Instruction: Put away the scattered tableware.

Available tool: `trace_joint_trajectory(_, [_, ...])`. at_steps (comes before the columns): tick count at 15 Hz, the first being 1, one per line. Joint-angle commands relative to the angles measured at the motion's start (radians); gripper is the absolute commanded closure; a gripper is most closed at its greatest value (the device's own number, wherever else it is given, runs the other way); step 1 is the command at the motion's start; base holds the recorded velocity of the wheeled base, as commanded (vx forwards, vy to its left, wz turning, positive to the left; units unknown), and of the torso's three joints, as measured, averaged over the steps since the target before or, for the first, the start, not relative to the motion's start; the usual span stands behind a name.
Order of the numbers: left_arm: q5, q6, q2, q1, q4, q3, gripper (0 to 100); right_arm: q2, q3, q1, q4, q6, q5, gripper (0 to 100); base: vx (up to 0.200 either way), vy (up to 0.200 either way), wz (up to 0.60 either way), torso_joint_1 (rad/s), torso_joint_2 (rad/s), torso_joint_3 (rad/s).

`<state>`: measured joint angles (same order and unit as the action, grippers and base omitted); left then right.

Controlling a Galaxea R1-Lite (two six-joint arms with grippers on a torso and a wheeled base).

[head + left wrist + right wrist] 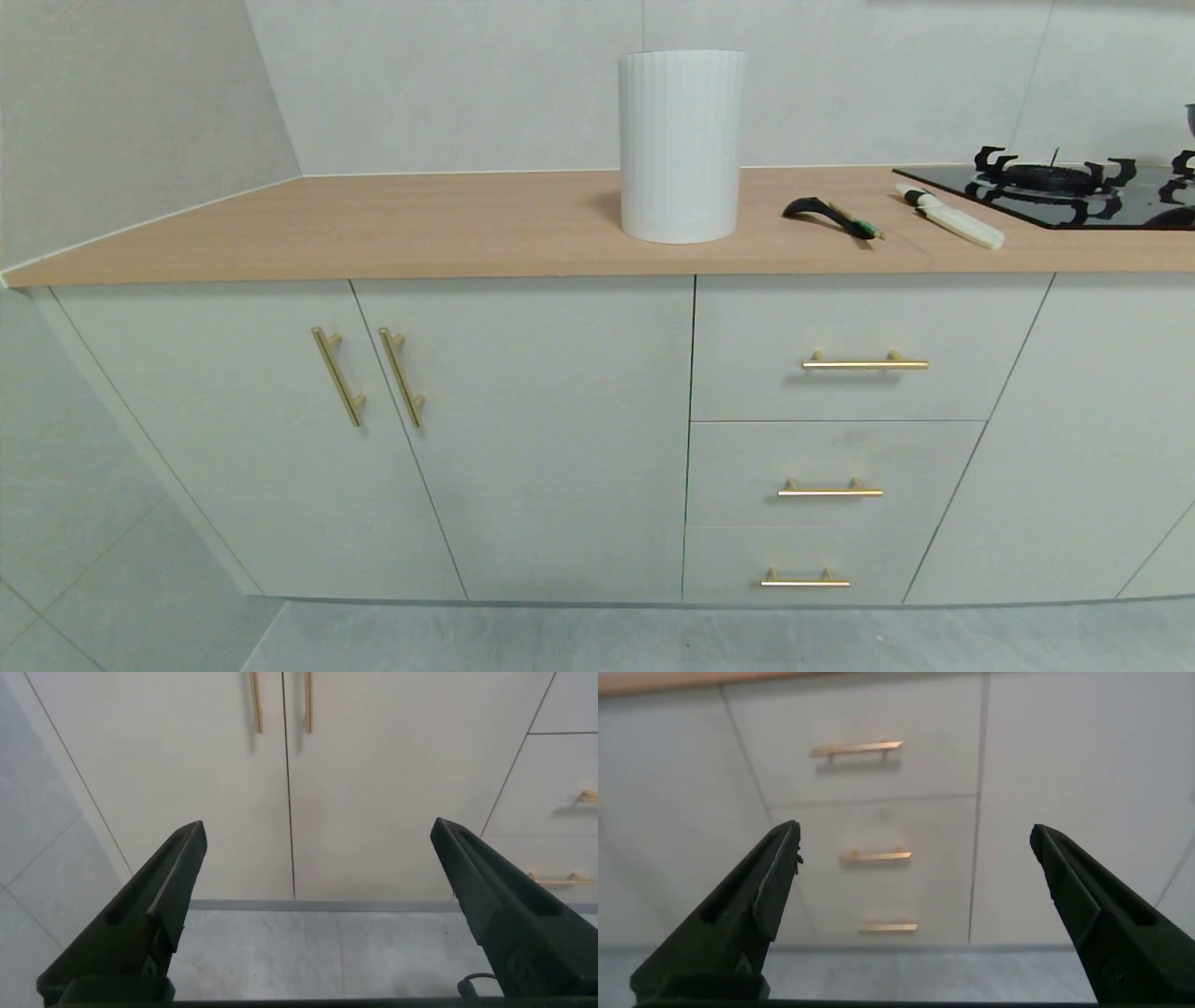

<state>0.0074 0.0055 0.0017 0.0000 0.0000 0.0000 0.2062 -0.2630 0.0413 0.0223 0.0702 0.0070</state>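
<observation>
Black scoop (823, 212) lies flat on the desk (420, 224), bowl end towards the ribbed white holder (680, 149), thin handle with a green section pointing away from it; judged light and stiff, likely plastic, slick enough to pivot in a pinch; best hold is mid-handle, across its narrow width, clear of the curved bowl. Pale utensil (952, 217) lies near it, apart, on the side of the hob (1055, 191), slanted; cannot tell whether it is a sheathed knife or a spatula, so treat as possibly edged; light, rigid, smooth; take it across the thicker pale body near its middle. Both pieces sit low on the desk, so the fingers would have to close just above the surface. Holder stands upright beside the scoop, tall and open-topped; judged the likely destination, possibly ceramic, so avoid knocking it. Left gripper (318, 829) hangs low before the cupboard doors (280, 784), fingers (159, 896) spread wide, nothing between them; right gripper (915, 831) hangs before the drawers (868, 803), fingers (752, 901) likewise spread and empty; both well apart from the tableware.
</observation>
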Motion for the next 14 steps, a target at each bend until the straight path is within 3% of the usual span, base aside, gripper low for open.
trace_joint_trajectory(1, [0.0,0.001,0.001,0.0,0.0,0.0,0,0.231,-0.041,0.065,-0.002,-0.009,0.024,0,0.0,0.0,0.0,0.0,0.0,0.0])
trace_joint_trajectory(3, [0.0,0.001,0.001,0.0,0.0,0.0,0,0.433,-0.088,0.104,-0.005,-0.015,0.041,0,0.0,0.0,0.0,0.0,0.0,0.0])
trace_joint_trajectory(9, [0.0,0.001,0.001,0.0,0.0,0.0,0,0.969,-0.232,0.109,-0.119,-0.061,0.039,0,0.0,0.0,0.0,0.0,0.0,0.0])
trace_joint_trajectory(14, [0.0,0.001,0.001,0.0,0.0,0.0,0,1.375,-0.256,0.108,-0.397,-0.058,0.022,0,0.0,0.0,0.0,0.0,0.0,0.0])
